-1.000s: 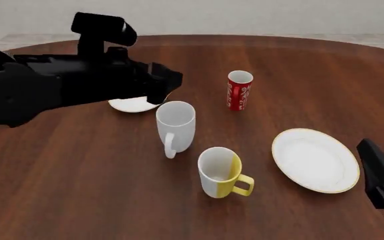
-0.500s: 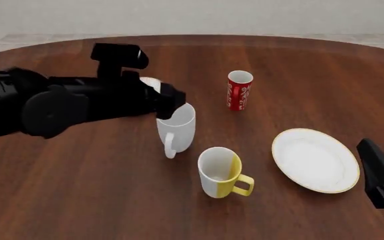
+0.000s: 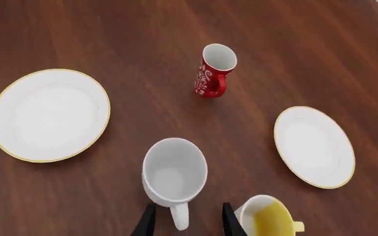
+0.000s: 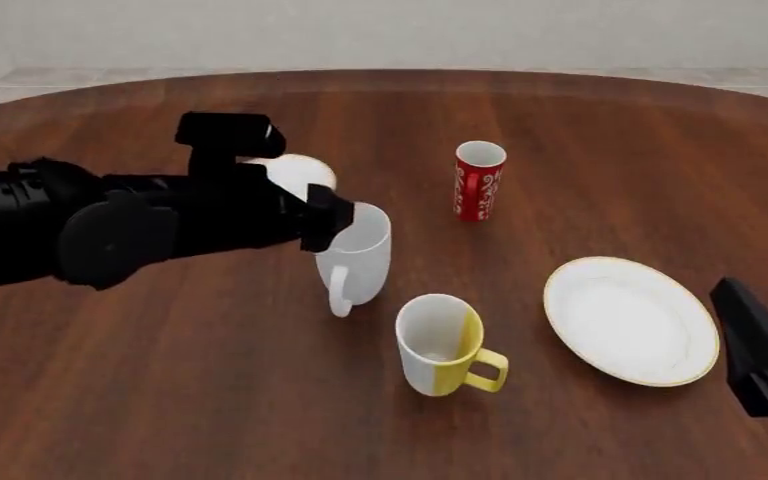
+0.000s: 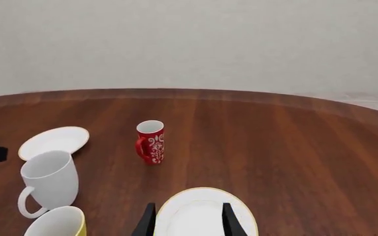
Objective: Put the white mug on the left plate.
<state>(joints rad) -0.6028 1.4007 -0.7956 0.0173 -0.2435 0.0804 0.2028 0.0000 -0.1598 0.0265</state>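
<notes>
The left end effector [image 4: 328, 222] hangs over the white mug [image 4: 352, 252], which stands upright on the bench [image 4: 157, 380] near its middle, handle turned toward the arms' side. In the left wrist view the two fingertips [image 3: 148, 222] stand apart on either side of the handle with nothing held between them, so it looks lined up to close on that loop. I judge the grip is not yet made.

The left plate [image 4: 301, 174], the small gold-rimmed one, lies at about eleven o'clock from the mug, close by and partly hidden behind the left arm. It is bare, so the carry will be short: lift, move back and left, set down.

At about five o'clock from the white mug sits the white-and-yellow mug [image 4: 440, 344], near enough that a wide swing could clip it. The red patterned cup [image 4: 479, 180] stands at one o'clock, well apart. The larger plate [image 4: 631, 319] lies out at three to four o'clock.

The right end effector [image 5: 185, 223] waits at the bench's right edge above that larger plate, fingers parted and empty, out of the way.
</notes>
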